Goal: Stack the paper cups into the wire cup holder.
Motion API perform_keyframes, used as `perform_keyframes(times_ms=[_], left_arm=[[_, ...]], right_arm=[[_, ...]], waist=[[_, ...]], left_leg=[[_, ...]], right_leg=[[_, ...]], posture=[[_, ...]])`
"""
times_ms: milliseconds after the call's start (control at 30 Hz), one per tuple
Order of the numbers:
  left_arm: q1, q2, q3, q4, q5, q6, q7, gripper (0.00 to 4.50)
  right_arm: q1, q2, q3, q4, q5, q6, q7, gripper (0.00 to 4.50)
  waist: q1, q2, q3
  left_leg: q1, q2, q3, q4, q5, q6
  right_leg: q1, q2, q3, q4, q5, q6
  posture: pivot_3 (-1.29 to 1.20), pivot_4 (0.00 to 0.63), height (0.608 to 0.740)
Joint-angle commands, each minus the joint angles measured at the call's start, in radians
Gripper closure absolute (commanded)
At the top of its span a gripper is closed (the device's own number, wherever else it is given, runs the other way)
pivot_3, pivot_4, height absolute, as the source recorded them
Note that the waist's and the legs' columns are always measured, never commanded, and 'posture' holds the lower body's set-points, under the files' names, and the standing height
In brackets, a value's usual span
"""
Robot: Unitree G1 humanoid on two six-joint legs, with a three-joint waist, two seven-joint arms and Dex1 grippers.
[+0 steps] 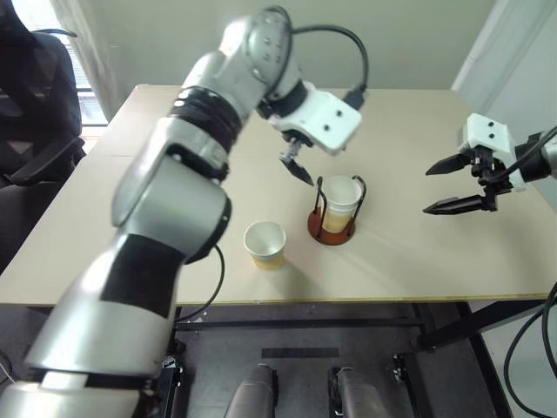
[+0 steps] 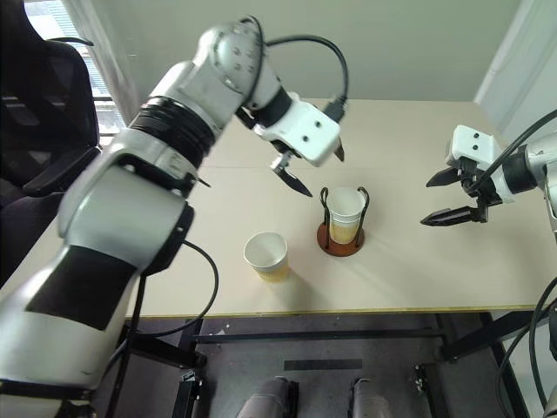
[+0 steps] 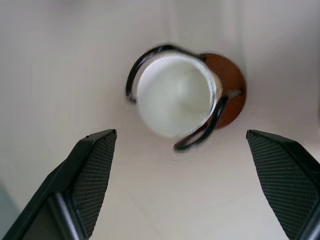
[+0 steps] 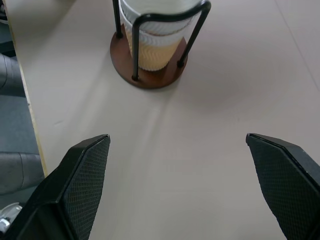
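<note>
L gripper (image 3: 180,145) open over cups (image 3: 176,95)

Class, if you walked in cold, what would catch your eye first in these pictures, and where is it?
The wire cup holder mid-table, with paper cups nested inside it. The open left claw hangs just above and beside it. One loose paper cup stands upright near the table's front edge, while the open right claw waits at the right.
</note>
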Motion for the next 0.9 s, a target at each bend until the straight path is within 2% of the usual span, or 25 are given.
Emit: perform_keyframes(times_ms=[33,100,167,267,367,533,900], left_arm=[[0.026,0.171,-0.178,-0.204,-0.214,0.038,-0.035,0.04],[0.049,0.302,-0.312,-0.364,-0.337,0.073,-0.035,0.04],[0.048,0.379,-0.401,-0.458,-0.414,0.094,-0.035,0.04],[0.060,0.566,-0.564,-0.709,-0.543,0.139,-0.035,0.04],[0.053,0.641,-0.645,-0.833,-0.593,0.167,-0.035,0.04],[0.048,0.689,-0.722,-0.921,-0.596,0.146,-0.035,0.04],[0.120,0.594,-0.661,-0.785,-0.388,-0.006,-0.035,0.04]], right_arm=[[-0.001,-0.033,-0.033,-0.056,0.020,0.018,0.016,0.05],[-0.006,-0.031,-0.028,-0.068,0.024,0.028,0.025,0.05],[-0.009,-0.030,-0.026,-0.072,0.024,0.032,0.029,0.05],[-0.026,-0.019,-0.009,-0.068,0.027,0.029,0.039,0.05],[-0.042,-0.009,0.008,-0.063,0.028,0.026,0.040,0.05],[-0.063,-0.006,0.028,-0.044,0.027,0.017,0.040,0.05],[-0.066,-0.008,0.036,-0.043,0.036,0.029,0.040,0.05]], waist=[[-0.005,0.002,-0.001],[-0.005,0.002,-0.001],[-0.005,0.002,-0.001],[-0.001,0.003,-0.001],[0.002,0.003,-0.001],[0.004,0.003,-0.001],[-0.004,0.003,-0.001]], left_leg=[[0.000,0.000,0.000,0.000,0.000,0.000],[0.001,0.001,0.000,-0.001,0.000,0.000],[0.001,0.001,-0.001,0.000,0.000,0.000],[-0.001,0.001,-0.002,0.002,0.000,0.000],[0.000,0.000,-0.002,0.004,0.000,0.000],[0.001,-0.001,-0.004,0.009,0.000,0.000],[0.006,-0.001,-0.006,0.007,0.003,-0.002]], right_leg=[[0.000,0.000,0.000,0.000,0.000,0.000],[0.000,0.000,-0.001,0.001,0.000,0.000],[0.000,0.001,-0.001,0.001,-0.001,-0.001],[0.001,0.001,-0.002,0.001,-0.005,-0.008],[0.002,0.000,-0.002,0.001,-0.005,-0.009],[0.006,0.000,-0.003,0.001,-0.005,-0.010],[0.010,0.001,-0.003,0.002,-0.005,-0.012]], posture=[[0.00,0.150,0.740],[0.00,0.150,0.740],[0.00,0.150,0.740],[0.00,0.150,0.740],[0.00,0.150,0.740],[0.00,0.150,0.740],[0.00,0.150,0.740]])
